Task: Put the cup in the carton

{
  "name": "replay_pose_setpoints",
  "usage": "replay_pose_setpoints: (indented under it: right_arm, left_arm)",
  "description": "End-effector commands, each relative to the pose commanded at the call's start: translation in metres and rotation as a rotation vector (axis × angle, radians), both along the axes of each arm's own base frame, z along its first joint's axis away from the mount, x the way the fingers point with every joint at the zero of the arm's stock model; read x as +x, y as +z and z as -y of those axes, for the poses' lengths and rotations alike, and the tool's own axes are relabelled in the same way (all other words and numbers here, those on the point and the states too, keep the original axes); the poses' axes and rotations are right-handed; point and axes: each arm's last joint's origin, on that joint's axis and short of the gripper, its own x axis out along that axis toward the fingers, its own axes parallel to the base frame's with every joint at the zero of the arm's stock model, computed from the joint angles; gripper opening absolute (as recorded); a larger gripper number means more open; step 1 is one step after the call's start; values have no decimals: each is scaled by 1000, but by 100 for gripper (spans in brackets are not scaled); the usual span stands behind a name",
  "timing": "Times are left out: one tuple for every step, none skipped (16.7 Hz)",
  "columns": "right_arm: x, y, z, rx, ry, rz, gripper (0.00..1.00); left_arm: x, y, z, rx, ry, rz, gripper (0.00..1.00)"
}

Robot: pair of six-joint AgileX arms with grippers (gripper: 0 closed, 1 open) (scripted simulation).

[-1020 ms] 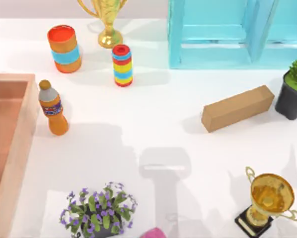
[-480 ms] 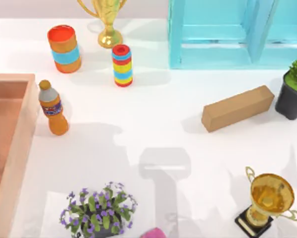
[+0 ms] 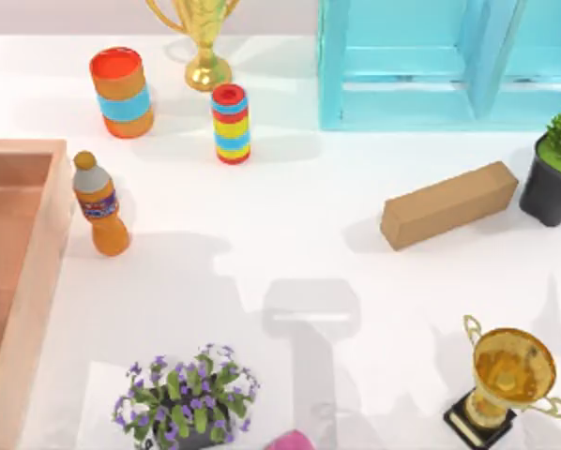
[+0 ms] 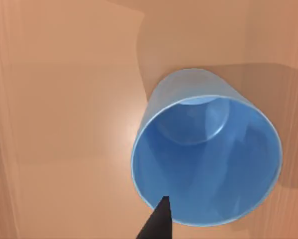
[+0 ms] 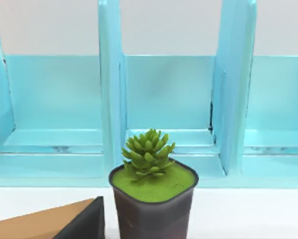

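Left wrist view, plain blue tapered cup (image 4: 206, 159) mouth-up on salmon carton (image 4: 64, 124) floor, left end effector (image 4: 156, 226) grip unclear

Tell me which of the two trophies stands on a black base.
The trophy near the table's front right corner: it has a black square base. The other trophy, at the back beside the orange can, has a gold foot.

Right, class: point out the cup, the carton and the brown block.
cup (image 4: 209, 164), left wrist view, inner wall.
carton (image 3: 38, 272), top view, right wall's rim.
brown block (image 3: 447, 203), top view, top face.
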Motion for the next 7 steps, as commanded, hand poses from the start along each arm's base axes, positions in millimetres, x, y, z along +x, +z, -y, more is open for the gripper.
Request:
replay_pose_setpoints:
  right_arm:
    - [0,0,0,0,0,0,100]
    - [0,0,0,0,0,0,100]
    - [0,0,0,0,0,0,100]
    - [0,0,0,0,0,0,100]
    - [0,0,0,0,0,0,100]
    - [0,0,0,0,0,0,100]
    - [0,0,0,0,0,0,100]
  left_arm:
    - [0,0,0,0,0,0,98]
    - [0,0,0,0,0,0,100]
    - [0,0,0,0,0,0,100]
    - [0,0,0,0,0,0,100]
    - [0,0,0,0,0,0,100]
    - [0,0,0,0,0,0,100]
    - [0,0,0,0,0,0,100]
